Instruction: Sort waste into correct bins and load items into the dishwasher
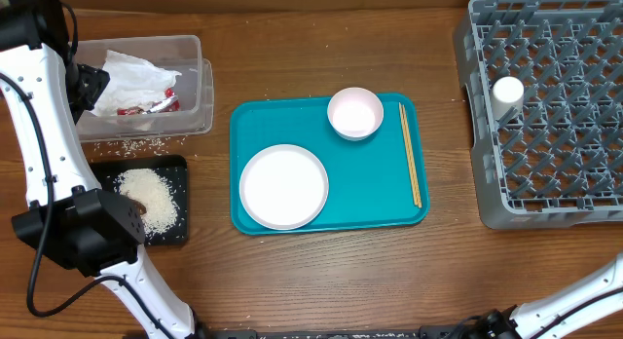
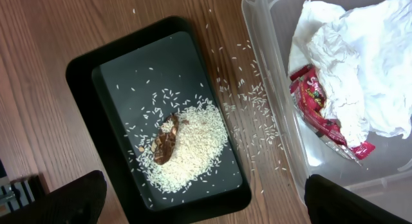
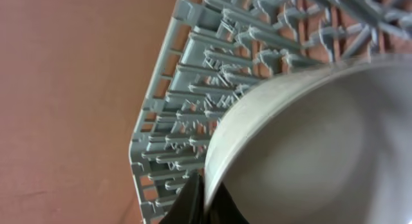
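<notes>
Grey dish — shallow, smooth-walled — rim pinched by fingers.

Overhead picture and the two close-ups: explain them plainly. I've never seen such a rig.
Two robot arms work at a table. One camera looks down; one rides each wrist. From above: a clear tub holding a napkin and red sauce packet, a black tray of rice, a teal tray with plate, bowl and chopsticks, a dish rack with a cup. Left wrist view: the left gripper, open and empty, above black tray and tub. Right wrist view: the right gripper shut on the rim of a grey dish, by the rack.
</notes>
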